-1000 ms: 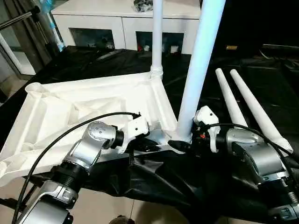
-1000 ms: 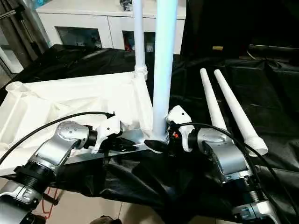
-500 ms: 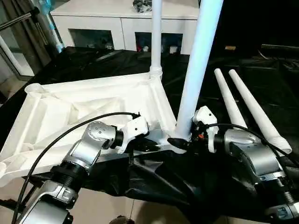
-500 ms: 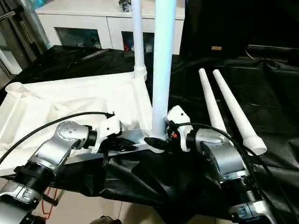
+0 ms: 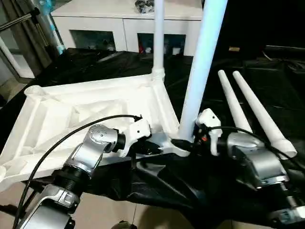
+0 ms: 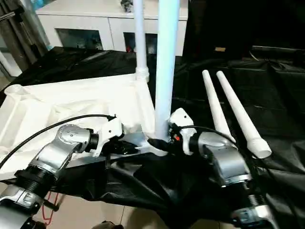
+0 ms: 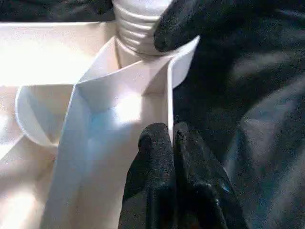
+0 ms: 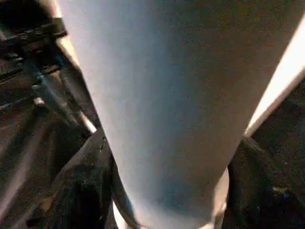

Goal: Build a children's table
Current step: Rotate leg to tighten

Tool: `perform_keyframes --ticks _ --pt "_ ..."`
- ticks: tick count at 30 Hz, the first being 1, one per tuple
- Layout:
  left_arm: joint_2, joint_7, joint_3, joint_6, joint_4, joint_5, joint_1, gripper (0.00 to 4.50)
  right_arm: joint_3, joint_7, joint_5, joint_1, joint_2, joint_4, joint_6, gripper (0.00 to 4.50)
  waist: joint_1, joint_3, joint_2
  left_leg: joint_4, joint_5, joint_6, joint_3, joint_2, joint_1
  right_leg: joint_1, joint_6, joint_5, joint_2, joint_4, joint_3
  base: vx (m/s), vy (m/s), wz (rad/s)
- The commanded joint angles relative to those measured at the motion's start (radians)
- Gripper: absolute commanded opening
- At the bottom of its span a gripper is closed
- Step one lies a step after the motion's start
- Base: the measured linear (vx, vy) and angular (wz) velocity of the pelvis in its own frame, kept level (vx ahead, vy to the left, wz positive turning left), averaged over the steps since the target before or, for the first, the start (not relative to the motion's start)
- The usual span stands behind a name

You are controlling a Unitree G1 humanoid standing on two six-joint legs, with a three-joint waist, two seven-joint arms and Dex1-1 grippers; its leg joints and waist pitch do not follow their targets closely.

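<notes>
The white tabletop [image 5: 86, 109] lies upside down on black cloth, ribbed underside up. One white leg [image 5: 158, 38] stands in its far right corner socket. A second leg [image 5: 200, 71] stands in the near right corner socket. My right gripper [image 5: 186, 139] is shut on the base of this near leg, and its fingers [image 8: 81, 191] flank the tube. My left gripper [image 5: 153, 147] is shut on the tabletop's thin rim beside that corner, with its fingertips [image 7: 159, 138] pinching the wall. Two loose legs [image 5: 259, 114] lie side by side on the cloth to the right.
A white cabinet [image 5: 124, 19] with glass doors stands behind the work. Black cloth [image 5: 267, 71] covers the surface and hangs over its near edge. A metal stand [image 5: 19, 19] is at the far left, with tiled floor below.
My right gripper's fingers have closed in around the base of the near leg, and that arm has shifted slightly left. The left gripper keeps its hold on the rim.
</notes>
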Motion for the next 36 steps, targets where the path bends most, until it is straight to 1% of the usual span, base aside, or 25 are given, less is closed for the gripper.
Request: perform_keyframes --ticks 1,2,4,5,6,7,9,10,11,13,14,15,18,20,21,22,23,24,26,28,31,32,33,34,36 --pt "-0.086 0.06 -0.01 0.021 0.001 -0.03 -0.05 0.0 0.02 -0.114 -0.034 -0.004 0.061 0.061 0.009 2.73 -0.009 -0.064 -0.008 -0.066 -0.205 0.016 -0.032 0.053 0.027 0.035 -0.233 -0.164 -0.084 -0.086 0.042 0.0 0.0 0.0" --pt "-0.109 0.111 -0.001 0.026 0.032 -0.018 -0.069 0.0 0.014 -0.157 -0.042 -0.005 0.084 0.082 0.006 2.72 -0.015 -0.061 -0.009 -0.068 -0.236 0.005 -0.031 0.053 0.033 0.03 -0.228 -0.214 -0.083 -0.091 0.043 0.0 0.0 0.0" --pt "-0.148 0.194 0.01 0.028 0.087 0.003 -0.103 0.0 -0.001 -0.222 -0.045 -0.017 0.127 0.12 0.011 2.72 -0.022 -0.058 -0.009 -0.071 -0.276 -0.011 -0.035 0.052 0.037 0.032 -0.212 -0.272 -0.085 -0.099 0.045 0.0 0.0 0.0" --pt "-0.192 0.275 0.021 0.033 0.143 0.018 -0.139 0.0 -0.026 -0.311 -0.044 -0.045 0.179 0.177 0.022 2.72 -0.022 -0.06 -0.005 -0.072 -0.277 -0.014 -0.036 0.052 0.036 0.034 -0.209 -0.271 -0.085 -0.098 0.044 0.0 0.0 0.0" --pt "-0.204 0.296 0.023 0.034 0.158 0.022 -0.149 0.0 -0.033 -0.337 -0.045 -0.055 0.194 0.196 0.025 2.72 -0.026 -0.058 -0.006 -0.072 -0.283 -0.016 -0.035 0.051 0.038 0.028 -0.208 -0.274 -0.085 -0.102 0.047 0.0 0.0 0.0" --pt "-0.232 0.346 0.027 0.033 0.19 0.033 -0.171 0.0 -0.047 -0.399 -0.052 -0.082 0.227 0.243 0.028 2.72 -0.025 -0.059 -0.005 -0.071 -0.288 -0.019 -0.036 0.049 0.039 0.029 -0.207 -0.283 -0.087 -0.103 0.046 0.0 0.0 0.0" --pt "-0.261 0.396 0.028 0.025 0.224 0.045 -0.193 0.0 -0.052 -0.447 -0.063 -0.112 0.254 0.293 0.029 2.72 -0.027 -0.06 -0.008 -0.073 -0.285 -0.019 -0.038 0.048 0.037 0.034 -0.197 -0.293 -0.087 -0.105 0.044 0.0 0.0 0.0" --pt "-0.272 0.413 0.026 0.016 0.239 0.053 -0.202 0.0 -0.051 -0.458 -0.071 -0.123 0.264 0.312 0.02 2.72 -0.03 -0.058 -0.005 -0.073 -0.303 -0.017 -0.038 0.048 0.038 0.031 -0.187 -0.317 -0.087 -0.11 0.044 0.0 0.0 0.0" --pt "-0.278 0.419 0.022 0.004 0.249 0.059 -0.207 0.0 -0.053 -0.462 -0.073 -0.129 0.27 0.323 0.01 2.72 -0.028 -0.058 -0.007 -0.072 -0.302 -0.014 -0.038 0.047 0.039 0.031 -0.184 -0.319 -0.088 -0.111 0.045 0.0 0.0 0.0" --pt "-0.284 0.409 0.012 -0.022 0.264 0.064 -0.214 0.0 -0.08 -0.458 -0.054 -0.138 0.281 0.329 -0.002 3.42 -0.027 -0.058 -0.006 -0.074 -0.292 -0.002 -0.039 0.048 0.034 0.033 -0.178 -0.309 -0.088 -0.111 0.045 0.0 0.0 0.0" --pt "-0.284 0.406 0.01 -0.027 0.266 0.064 -0.214 0.0 -0.088 -0.455 -0.048 -0.139 0.285 0.329 -0.002 3.42 -0.026 -0.061 -0.002 -0.075 -0.284 0.002 -0.039 0.051 0.034 0.033 -0.182 -0.285 -0.088 -0.107 0.046 0.0 0.0 0.0" --pt "-0.271 0.37 -0.003 -0.039 0.248 0.064 -0.202 0.0 -0.085 -0.422 -0.043 -0.135 0.272 0.311 -0.001 3.42 -0.027 -0.061 -0.003 -0.075 -0.28 0.005 -0.039 0.051 0.032 0.034 -0.184 -0.273 -0.087 -0.107 0.045 0.0 0.0 0.0" --pt "-0.25 0.308 -0.021 -0.072 0.225 0.064 -0.181 0.0 -0.081 -0.373 -0.042 -0.13 0.248 0.29 -0.007 3.87 -0.027 -0.064 -0.002 -0.076 -0.264 0.014 -0.041 0.053 0.028 0.039 -0.195 -0.222 -0.088 -0.101 0.044 0.0 0.0 0.0" --pt "-0.219 0.235 -0.039 -0.105 0.186 0.055 -0.151 0.0 -0.057 -0.318 -0.052 -0.118 0.204 0.256 -0.02 3.89 -0.027 -0.066 -0.003 -0.073 -0.246 0.026 -0.038 0.053 0.025 0.041 -0.206 -0.18 -0.088 -0.096 0.044 0.0 0.0 0.0" --pt "-0.198 0.178 -0.049 -0.119 0.158 0.042 -0.129 0.0 -0.039 -0.278 -0.059 -0.112 0.17 0.234 -0.027 3.91 -0.025 -0.069 -0.002 -0.07 -0.216 0.04 -0.038 0.055 0.022 0.044 -0.222 -0.125 -0.09 -0.091 0.044 0.0 0.0 0.0" --pt "-0.178 0.141 -0.055 -0.127 0.134 0.032 -0.113 0.0 -0.022 -0.234 -0.063 -0.103 0.136 0.207 -0.027 4.15 -0.024 -0.072 -0.003 -0.067 -0.192 0.051 -0.036 0.055 0.021 0.046 -0.229 -0.083 -0.087 -0.086 0.043 0.0 0.0 0.0" --pt "-0.178 0.141 -0.055 -0.127 0.134 0.032 -0.113 0.0 -0.022 -0.234 -0.063 -0.103 0.136 0.207 -0.027 4.15 -0.023 -0.074 -0.002 -0.066 -0.175 0.057 -0.037 0.056 0.019 0.048 -0.234 -0.056 -0.087 -0.081 0.041 0.0 0.0 0.0" --pt "-0.143 0.08 -0.062 -0.125 0.091 0.015 -0.087 0.0 0.007 -0.136 -0.062 -0.082 0.073 0.148 -0.032 4.15 -0.023 -0.074 -0.003 -0.065 -0.165 0.064 -0.035 0.055 0.018 0.048 -0.238 -0.037 -0.086 -0.079 0.041 0.0 0.0 0.0" --pt "-0.111 0.018 -0.068 -0.135 0.057 -0.003 -0.066 0.0 0.031 -0.027 -0.045 -0.056 0.012 0.083 -0.038 4.15 -0.014 -0.075 -0.001 -0.06 -0.148 0.09 -0.032 0.059 0.02 0.049 -0.245 0.006 -0.086 -0.076 0.04 0.0 0.0 0.0" --pt "-0.09 -0.02 -0.068 -0.13 0.036 -0.016 -0.055 0.0 0.043 0.056 -0.022 -0.036 -0.028 0.034 -0.035 4.15 -0.009 -0.075 0.002 -0.06 -0.136 0.104 -0.031 0.062 0.02 0.045 -0.251 0.026 -0.085 -0.073 0.039 0.0 0.0 0.0" --pt "-0.064 -0.085 -0.065 -0.131 0.008 -0.043 -0.039 0.0 0.052 0.136 -0.003 -0.02 -0.069 -0.014 -0.023 4.15 -0.007 -0.071 0.002 -0.065 -0.167 0.095 -0.031 0.065 0.023 0.042 -0.257 -0.03 -0.085 -0.078 0.037 0.0 0.0 0.0" --pt "-0.054 -0.108 -0.064 -0.128 -0.003 -0.051 -0.034 0.0 0.056 0.16 0.006 -0.015 -0.082 -0.027 -0.019 4.15 -0.006 -0.07 -0.002 -0.066 -0.18 0.087 -0.031 0.065 0.025 0.041 -0.257 -0.057 -0.086 -0.08 0.038 0.0 0.0 0.0" --pt "-0.048 -0.119 -0.064 -0.127 -0.009 -0.055 -0.031 0.0 0.059 0.172 0.01 -0.013 -0.088 -0.033 -0.016 4.15 -0.007 -0.069 -0.001 -0.067 -0.187 0.082 -0.031 0.064 0.025 0.04 -0.256 -0.073 -0.086 -0.081 0.038 0.0 0.0 0.0" --pt "-0.014 -0.181 -0.071 -0.117 -0.036 -0.072 -0.018 0.0 0.076 0.225 0.024 -0.004 -0.118 -0.06 -0.016 4.15 -0.006 -0.067 -0.002 -0.069 -0.2 0.074 -0.032 0.065 0.024 0.041 -0.25 -0.103 -0.088 -0.084 0.039 0.0 0.0 0.0" --pt "0.0 -0.205 -0.075 -0.107 -0.049 -0.078 -0.013 0.0 0.084 0.243 0.031 -0.002 -0.13 -0.07 -0.015 4.15 -0.007 -0.066 0.0 -0.071 -0.209 0.068 -0.03 0.065 0.025 0.037 -0.244 -0.126 -0.086 -0.086 0.04 0.0 0.0 0.0"
